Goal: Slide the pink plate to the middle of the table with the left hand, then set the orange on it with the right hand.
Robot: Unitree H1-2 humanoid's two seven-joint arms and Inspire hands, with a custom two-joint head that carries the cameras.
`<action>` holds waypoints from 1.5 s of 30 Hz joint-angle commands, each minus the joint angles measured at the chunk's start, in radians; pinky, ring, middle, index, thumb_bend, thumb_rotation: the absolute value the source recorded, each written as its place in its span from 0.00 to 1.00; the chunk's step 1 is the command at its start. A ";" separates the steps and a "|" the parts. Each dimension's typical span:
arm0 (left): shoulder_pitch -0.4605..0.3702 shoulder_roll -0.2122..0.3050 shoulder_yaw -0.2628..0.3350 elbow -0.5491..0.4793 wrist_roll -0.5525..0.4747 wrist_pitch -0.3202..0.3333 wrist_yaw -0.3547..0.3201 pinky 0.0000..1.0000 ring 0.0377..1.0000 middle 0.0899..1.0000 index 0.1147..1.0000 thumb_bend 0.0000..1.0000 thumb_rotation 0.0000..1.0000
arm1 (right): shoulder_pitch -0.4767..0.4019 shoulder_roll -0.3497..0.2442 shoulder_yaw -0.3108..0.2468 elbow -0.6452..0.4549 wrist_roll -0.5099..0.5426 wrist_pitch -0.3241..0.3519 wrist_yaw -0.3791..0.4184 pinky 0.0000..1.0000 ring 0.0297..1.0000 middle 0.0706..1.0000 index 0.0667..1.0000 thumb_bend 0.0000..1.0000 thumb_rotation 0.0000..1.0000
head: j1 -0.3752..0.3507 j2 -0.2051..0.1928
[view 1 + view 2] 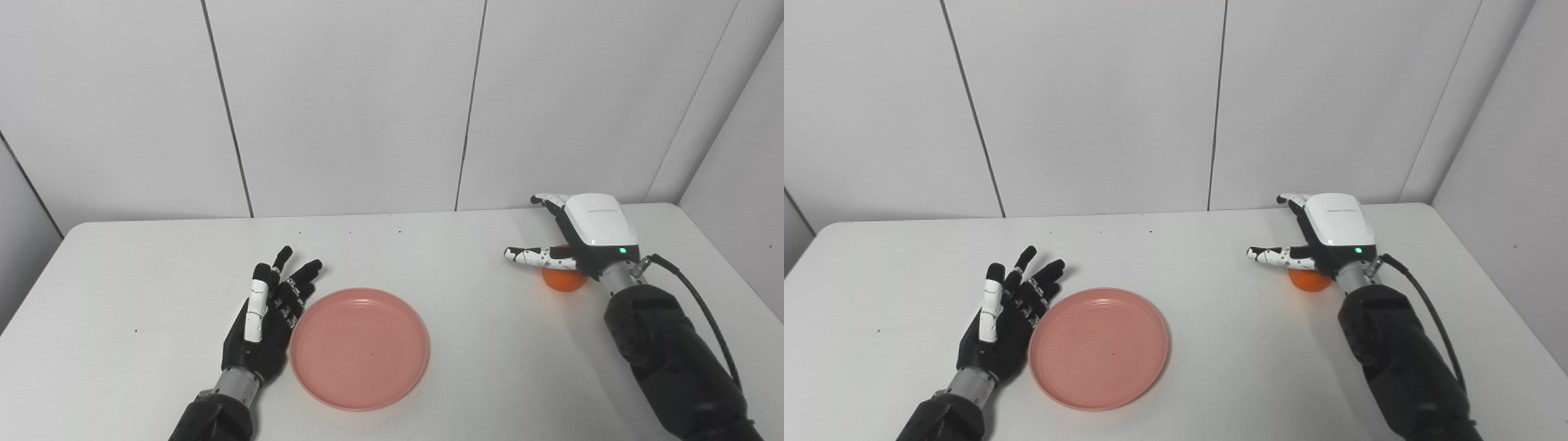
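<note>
The white table (153,294) is carrying only 2 loose things, and the pink plate (359,348) is the larger. It is lying flat and empty, roughly central from left to right and toward the near edge, so the slide looks finished or nearly so. The left hand (267,318) is resting just beside the plate's left rim, fingers spread and pointing away from the robot, holding nothing; whether it is touching the rim cannot be told.

The step in hand now seems to be the pick-up of the orange (563,279). It is sitting on the right side of the table, well apart from the plate, mostly hidden under the right hand (572,242). That hand is hovering over the fruit with its fingers apart, the thumb reaching left and the others pointing toward the wall; it is not closing on anything yet, and contact cannot be confirmed.

To do this well, the right hand should be coming down until the fruit is sitting deep between thumb and fingers, then curling around its widest part. A round fruit is apt to roll, so a shallow fingertip pinch is risky. After lifting clear of the table, it should be carrying the fruit left and lowering it near the plate's centre before letting go.

A faint line of print is showing on the white back of the right hand, too small to read.
</note>
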 commanded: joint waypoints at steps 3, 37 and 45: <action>0.032 0.010 0.002 0.021 0.003 0.045 0.013 1.00 0.94 0.77 1.00 0.86 0.80 | -0.064 -0.034 0.000 0.030 -0.004 0.030 -0.057 0.91 0.81 0.78 0.76 0.88 0.90 | 0.002 0.004; 0.046 0.010 0.000 -0.004 -0.002 0.076 0.022 1.00 0.93 0.77 1.00 0.85 0.80 | -0.050 -0.032 0.012 0.166 0.145 0.008 -0.119 0.74 0.80 0.79 0.77 0.87 0.85 | 0.011 0.018; 0.046 0.010 -0.003 -0.008 0.002 0.076 0.023 1.00 0.92 0.75 1.00 0.85 0.80 | -0.054 -0.036 0.033 0.191 0.154 0.013 -0.135 0.72 0.80 0.78 0.76 0.86 0.85 | 0.011 0.018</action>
